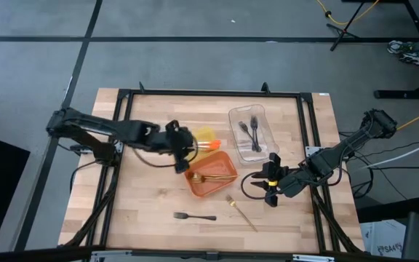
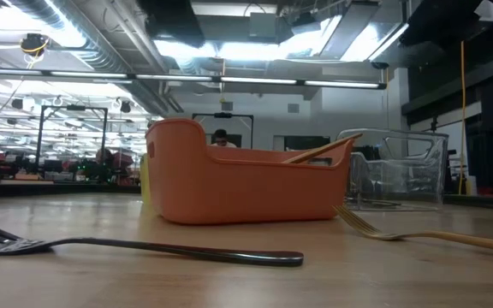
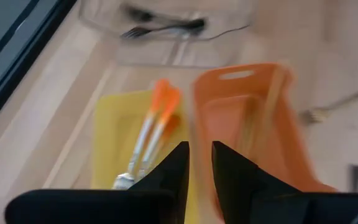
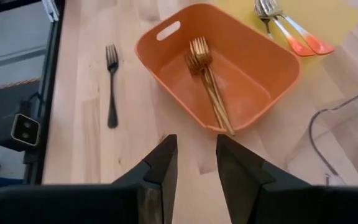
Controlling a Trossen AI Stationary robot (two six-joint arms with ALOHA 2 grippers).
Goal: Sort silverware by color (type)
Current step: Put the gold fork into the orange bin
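Observation:
My left gripper hovers by the yellow tray, its fingers a narrow gap apart and holding nothing. Two orange-handled utensils lie in that tray. Gold forks lie in the orange tray, one leaning on its rim. Black forks lie in the clear tray. One black fork and one gold fork lie flat on the table. My right gripper waits to the right of the orange tray, slightly open and empty.
The three trays stand close together at the table's middle. The table has a dark frame around its edges. Bare wood lies between the trays and the near edge, where the two loose forks rest.

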